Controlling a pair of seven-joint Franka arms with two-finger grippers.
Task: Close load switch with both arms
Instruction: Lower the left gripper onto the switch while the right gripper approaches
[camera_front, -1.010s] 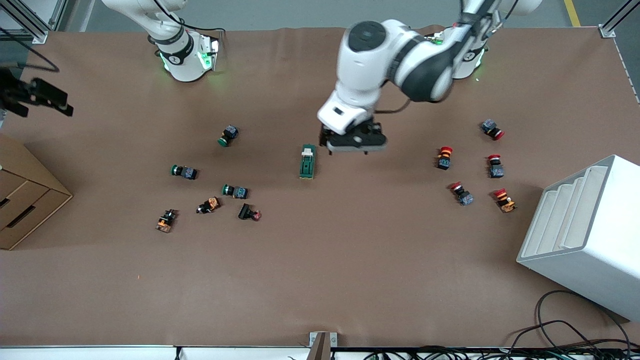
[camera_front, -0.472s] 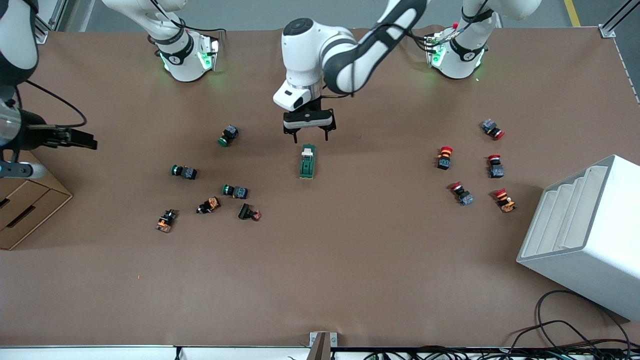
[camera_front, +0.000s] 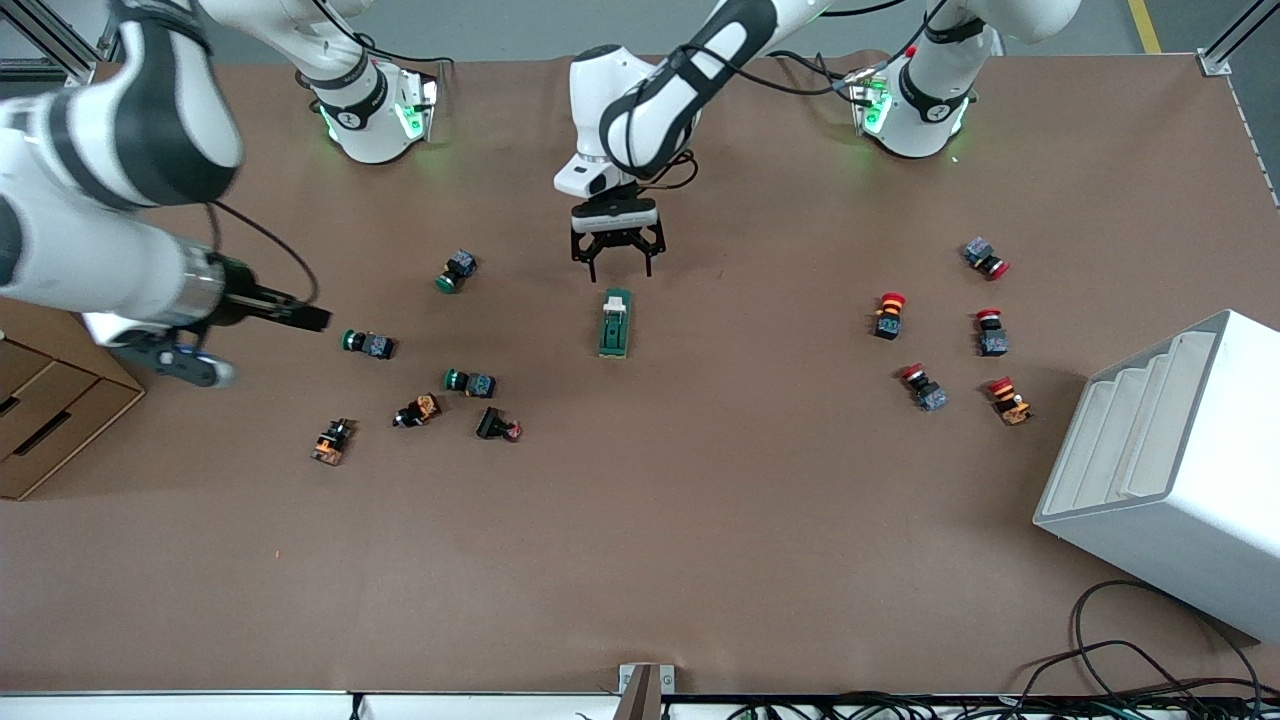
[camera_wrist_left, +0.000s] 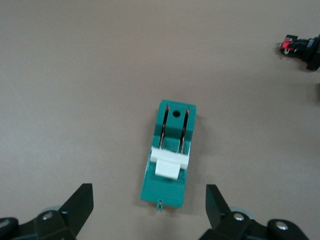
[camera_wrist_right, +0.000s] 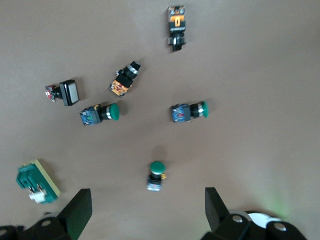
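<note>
The load switch (camera_front: 614, 323) is a dark green block with a white lever (camera_front: 615, 298) at the end farther from the front camera. It lies flat mid-table. My left gripper (camera_front: 619, 264) hangs open over the table just past that lever end. In the left wrist view the switch (camera_wrist_left: 172, 150) lies between the spread fingers (camera_wrist_left: 82, 197), its white lever (camera_wrist_left: 168, 163) and two copper blades showing. My right gripper (camera_front: 312, 319) is open, in the air over the green push-buttons. The right wrist view shows the switch (camera_wrist_right: 37, 182) off to one side.
Green-capped push-buttons (camera_front: 368, 344) and orange ones (camera_front: 331, 441) lie toward the right arm's end. Red-capped ones (camera_front: 889, 314) lie toward the left arm's end. A white stepped rack (camera_front: 1160, 470) and a cardboard drawer box (camera_front: 45, 400) stand at the table's ends.
My left arm swung from beside the switch to its lever end and came lower, gripper open. My right arm swept in from the table's end to over the green push-buttons.
</note>
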